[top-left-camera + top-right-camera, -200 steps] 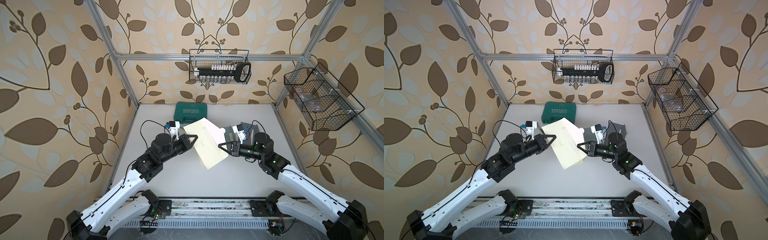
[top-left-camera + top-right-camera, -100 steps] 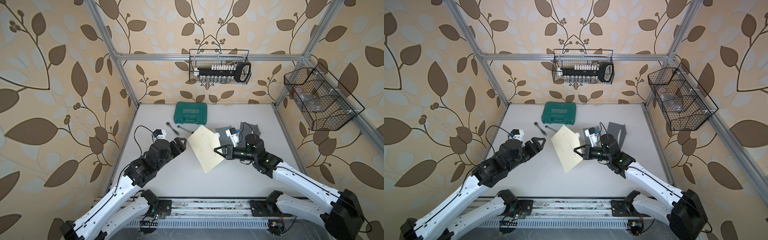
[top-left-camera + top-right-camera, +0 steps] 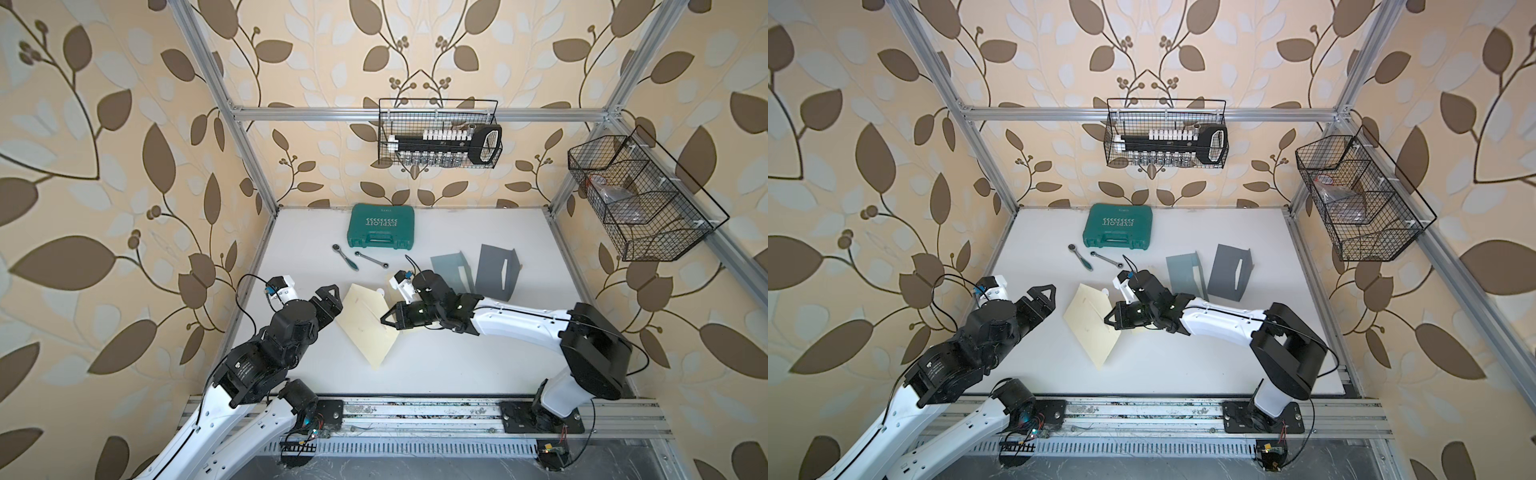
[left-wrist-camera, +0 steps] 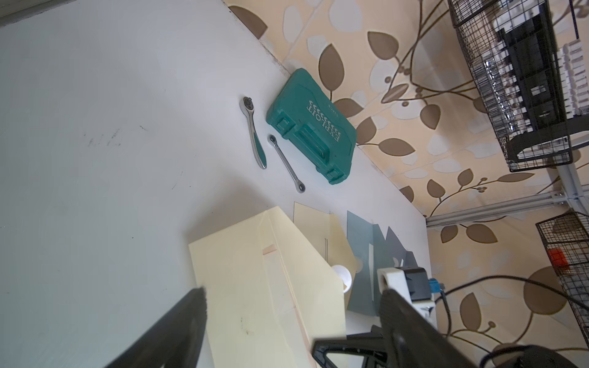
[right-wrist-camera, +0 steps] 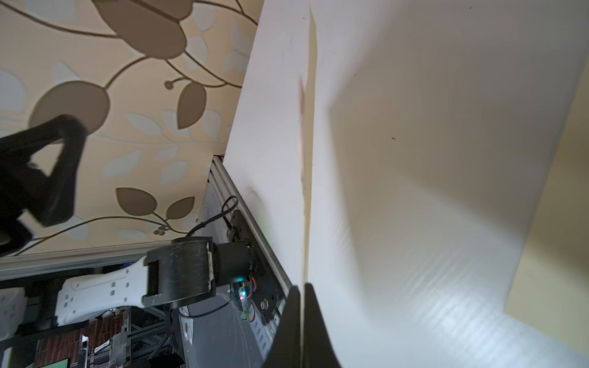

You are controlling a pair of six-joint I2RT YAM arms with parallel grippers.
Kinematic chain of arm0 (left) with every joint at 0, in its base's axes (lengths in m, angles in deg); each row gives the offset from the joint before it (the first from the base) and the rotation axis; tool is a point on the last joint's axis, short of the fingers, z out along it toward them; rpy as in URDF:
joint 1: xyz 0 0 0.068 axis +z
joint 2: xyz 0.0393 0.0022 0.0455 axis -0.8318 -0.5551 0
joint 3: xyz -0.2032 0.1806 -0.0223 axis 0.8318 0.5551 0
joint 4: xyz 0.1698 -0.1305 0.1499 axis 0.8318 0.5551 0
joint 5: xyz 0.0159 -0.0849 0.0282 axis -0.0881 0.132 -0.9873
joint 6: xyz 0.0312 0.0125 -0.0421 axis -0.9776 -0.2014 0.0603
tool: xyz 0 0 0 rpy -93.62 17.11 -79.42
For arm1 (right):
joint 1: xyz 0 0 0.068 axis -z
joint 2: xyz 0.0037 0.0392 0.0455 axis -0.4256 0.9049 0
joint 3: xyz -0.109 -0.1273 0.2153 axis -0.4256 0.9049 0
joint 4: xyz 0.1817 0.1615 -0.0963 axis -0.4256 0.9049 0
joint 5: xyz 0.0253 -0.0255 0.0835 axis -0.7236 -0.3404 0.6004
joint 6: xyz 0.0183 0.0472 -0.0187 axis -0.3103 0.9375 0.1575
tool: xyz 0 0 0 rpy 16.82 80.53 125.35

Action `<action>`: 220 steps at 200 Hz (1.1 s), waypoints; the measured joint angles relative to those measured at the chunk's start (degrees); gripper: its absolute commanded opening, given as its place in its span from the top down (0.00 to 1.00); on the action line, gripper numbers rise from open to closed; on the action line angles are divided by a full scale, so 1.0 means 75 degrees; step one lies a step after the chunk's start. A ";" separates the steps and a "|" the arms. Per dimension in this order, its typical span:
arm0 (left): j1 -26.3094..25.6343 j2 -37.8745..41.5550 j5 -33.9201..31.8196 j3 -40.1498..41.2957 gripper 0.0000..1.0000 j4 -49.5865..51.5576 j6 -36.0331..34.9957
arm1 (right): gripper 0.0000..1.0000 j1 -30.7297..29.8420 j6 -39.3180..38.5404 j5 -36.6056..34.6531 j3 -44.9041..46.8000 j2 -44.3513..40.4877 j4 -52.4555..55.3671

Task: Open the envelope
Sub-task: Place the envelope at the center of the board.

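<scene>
The cream envelope (image 3: 365, 328) (image 3: 1090, 324) slants over the middle of the table, its near corner down by the surface. My right gripper (image 3: 384, 322) (image 3: 1106, 320) is shut on its right edge; in the right wrist view the paper edge (image 5: 306, 191) runs thin between the closed jaws of that gripper (image 5: 301, 286). My left gripper (image 3: 334, 301) (image 3: 1045, 301) stands open just left of the envelope, holding nothing. In the left wrist view that gripper (image 4: 293, 294) frames the envelope (image 4: 255, 286), whose folded flap side shows. A small white disc (image 3: 379, 291) sits at its far corner.
A green tool case (image 3: 382, 226) lies at the back, with a ratchet (image 3: 345, 255) and a wrench (image 3: 372, 258) in front of it. Two folded grey cards (image 3: 496, 270) stand behind my right arm. Wire baskets hang on the back wall (image 3: 438, 133) and right wall (image 3: 640, 199).
My left gripper has let go of the envelope, opened wide and drawn back to the left. My right gripper has carried the envelope down and nearer the front.
</scene>
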 measured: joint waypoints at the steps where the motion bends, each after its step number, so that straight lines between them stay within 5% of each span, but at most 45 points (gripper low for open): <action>1: 0.0000 0.0000 0.0000 0.0000 0.12 0.0009 0.0000 | 0.98 -0.0006 0.0003 -0.0015 -0.0015 0.0020 0.0017; 95: 0.0000 -0.0125 0.0079 0.0000 0.08 -0.0061 -0.0052 | 0.89 -0.0102 0.0294 -0.1195 -0.0495 0.1209 0.1364; 170: 0.0000 -0.0816 0.0425 0.0000 0.07 -0.0286 -0.0052 | 0.88 -0.0108 0.0090 -0.0527 -0.0577 0.1428 0.1215; 220: 0.0000 -0.0737 0.0417 0.0000 0.06 -0.0283 -0.0122 | 0.68 -0.0122 -0.0064 -0.0565 -0.0600 0.1556 0.1405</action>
